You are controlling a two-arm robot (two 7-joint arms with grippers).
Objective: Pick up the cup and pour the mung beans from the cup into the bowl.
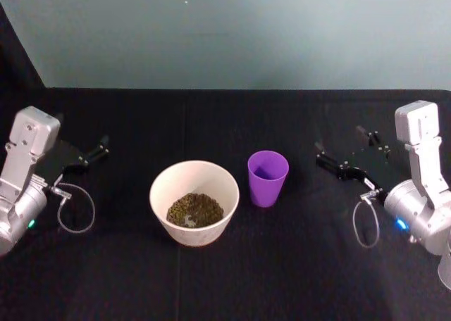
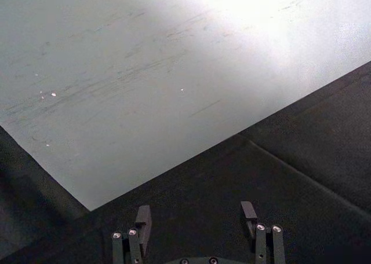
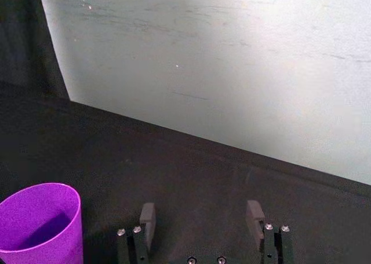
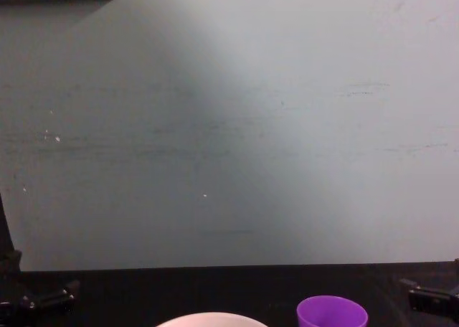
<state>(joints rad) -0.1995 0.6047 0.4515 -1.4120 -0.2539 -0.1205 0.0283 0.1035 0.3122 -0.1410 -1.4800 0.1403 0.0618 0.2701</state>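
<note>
On the black bench (image 1: pixel 232 279), near its middle, the bowl (image 1: pixel 194 202) is sitting upright with a heap of mung beans (image 1: pixel 195 210) lying in its bottom. Just beside it, on the robot's right, the cup (image 1: pixel 268 178) is standing upright too, close to the bowl's rim but not quite touching it; nothing is gripping it. From the chest view the bowl's rim (image 4: pixel 211 318) and the cup's top (image 4: pixel 332 312) are peeking up side by side in front of the pale wall (image 4: pixel 229 126).

Well off to the right of the cup, the right claw (image 1: pixel 350 154) is hanging over the bench with its fingers spread wide and nothing between them. Its wrist camera is showing both pads (image 3: pixel 254 216) parted, with the cup (image 3: pixel 39 223) standing off to one side, apart from them.

Far over on the left side, well away from the bowl, the left claw (image 1: pixel 84 157) is likewise hovering open and empty, its two fingertips (image 2: pixel 143 217) standing wide apart above bare black cloth.
</note>
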